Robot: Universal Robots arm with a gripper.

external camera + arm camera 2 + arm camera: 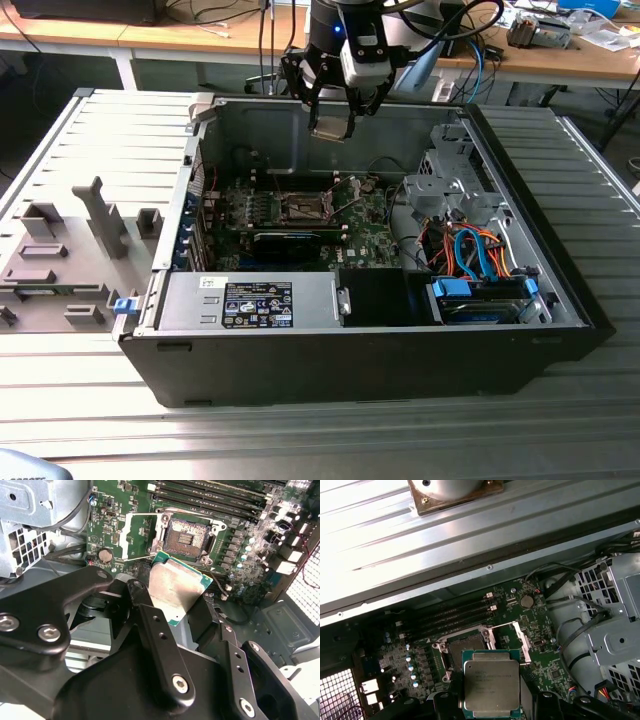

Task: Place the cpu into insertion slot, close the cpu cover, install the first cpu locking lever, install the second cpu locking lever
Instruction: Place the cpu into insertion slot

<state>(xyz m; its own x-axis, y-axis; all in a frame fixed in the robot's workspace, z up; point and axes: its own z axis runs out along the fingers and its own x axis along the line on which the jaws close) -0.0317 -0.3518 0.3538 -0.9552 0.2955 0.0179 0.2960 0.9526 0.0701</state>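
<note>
Well, the job looks like it is only at the start. The pincer (333, 118) grips the cpu (176, 587) by two of its sides, squeezed shut on it. The chip's shiny grey face shows in both wrist views.

In the exterior view, the pincer hangs in the air near 12 o'clock in the picture, over the back part of the open computer case (400, 365). The insertion slot (303, 207) lies down on the green board, toward 6 o'clock from the pincer. The chip and the slot are well apart and do not touch.

In the second wrist view, the slot is bare. Its dark middle shows, with the silver rim all around it, and no chip sits inside. The cpu cover (139, 536) is flipped open and rests just beside the slot. The green board shows through its window. A thin silver rod (142, 556) runs along one edge of the cover. I think it is a locking lever, and it does not look hooked down. I cannot tell where the other lever is.

So I think none of the four steps is done yet. The chip is not in the slot, the cover is not closed, and both levers are not yet locked
</note>
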